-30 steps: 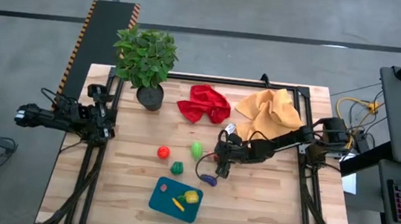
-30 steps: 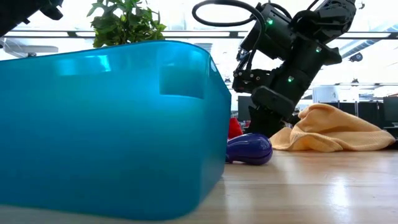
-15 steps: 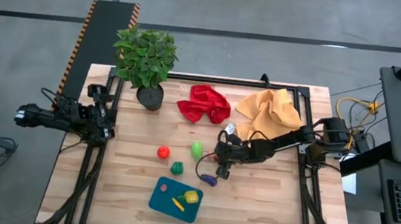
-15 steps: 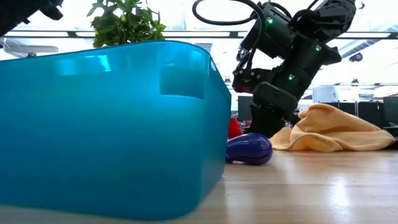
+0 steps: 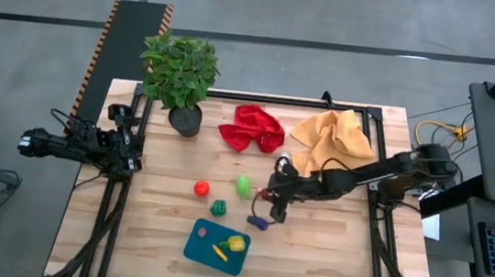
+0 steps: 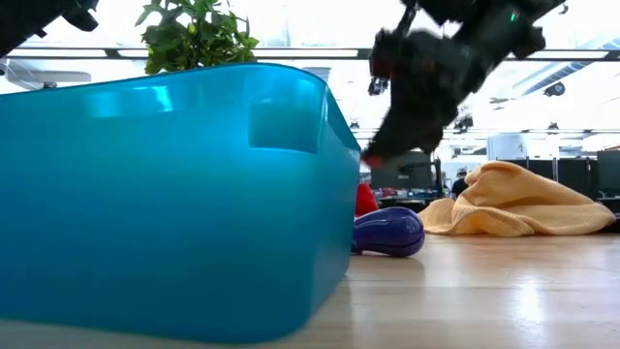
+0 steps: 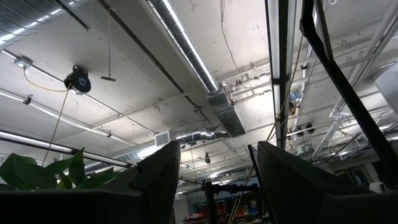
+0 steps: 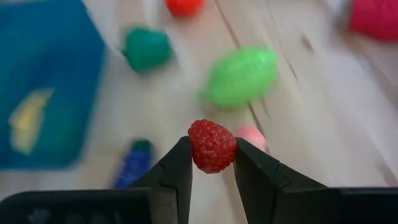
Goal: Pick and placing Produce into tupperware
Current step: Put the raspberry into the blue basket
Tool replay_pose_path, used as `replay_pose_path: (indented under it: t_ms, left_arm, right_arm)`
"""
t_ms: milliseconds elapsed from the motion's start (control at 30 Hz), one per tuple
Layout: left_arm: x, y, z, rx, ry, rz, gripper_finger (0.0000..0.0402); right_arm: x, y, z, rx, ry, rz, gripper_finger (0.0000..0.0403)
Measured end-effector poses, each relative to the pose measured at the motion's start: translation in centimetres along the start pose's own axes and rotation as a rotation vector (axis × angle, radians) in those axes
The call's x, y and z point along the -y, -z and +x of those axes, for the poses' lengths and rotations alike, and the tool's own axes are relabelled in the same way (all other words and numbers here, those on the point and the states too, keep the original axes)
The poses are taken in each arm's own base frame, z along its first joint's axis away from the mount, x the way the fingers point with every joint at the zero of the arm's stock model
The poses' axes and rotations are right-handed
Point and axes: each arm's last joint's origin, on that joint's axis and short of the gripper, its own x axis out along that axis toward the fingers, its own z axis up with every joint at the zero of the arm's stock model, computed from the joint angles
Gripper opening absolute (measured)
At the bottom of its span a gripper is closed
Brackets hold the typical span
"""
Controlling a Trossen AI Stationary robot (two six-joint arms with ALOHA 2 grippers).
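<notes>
My right gripper (image 5: 269, 202) (image 8: 212, 163) hangs over the table's middle, shut on a small red raspberry (image 8: 212, 146). On the table below lie a light green piece (image 8: 241, 76) (image 5: 242, 186), a dark green piece (image 8: 147, 50) (image 5: 219, 207), a red piece (image 5: 201, 188), a pink piece (image 8: 252, 134) and a purple piece (image 5: 257, 222) (image 6: 387, 233). The teal tupperware (image 5: 197, 249) (image 6: 165, 194) sits near the near edge and holds yellow and red pieces. My left gripper (image 5: 128, 149) (image 7: 217, 144) waits, open, at the table's left edge. My right gripper pinches the raspberry (image 8: 212, 146) by its two sides, between the free ends of the fingers (image 8: 180, 163). The fingers slant down at it from the table's right side. The raspberry is lifted clear of the table.
A potted plant (image 5: 178, 76) stands at the far left corner. A red cloth (image 5: 251, 128) and a yellow cloth (image 5: 332, 138) lie along the far edge. Bare wood shows on the near right of the table.
My right gripper has risen from the table behind the purple piece and has tipped; it shows blurred in the low view. The produce on the table and the tupperware have kept their places.
</notes>
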Motion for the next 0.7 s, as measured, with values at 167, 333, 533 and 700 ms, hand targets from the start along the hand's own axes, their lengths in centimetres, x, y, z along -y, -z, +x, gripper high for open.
replay_pose_path:
  t_ms: [167,333,533,700]
  left_arm:
    - [0.0,0.0,0.0,-0.001,0.0,0.0,0.0199]
    - [0.0,0.0,0.0,0.0,0.0,-0.001,0.0199]
    - [0.0,0.0,0.0,-0.001,0.0,0.0,0.0199]
    - [0.0,0.0,0.0,-0.001,0.001,-0.001,0.0199]
  right_arm:
    - [-2.2,-1.4,-2.0,0.171,-0.11,-0.002,0.0094]
    - [-4.9,-1.7,-3.0,0.298,-0.235,-0.035,0.0093]
    - [-7.2,-0.3,-2.7,0.292,-0.275,-0.048,0.0093]
    - [-8.6,0.9,-1.2,0.3,-0.305,-0.003,0.0093]
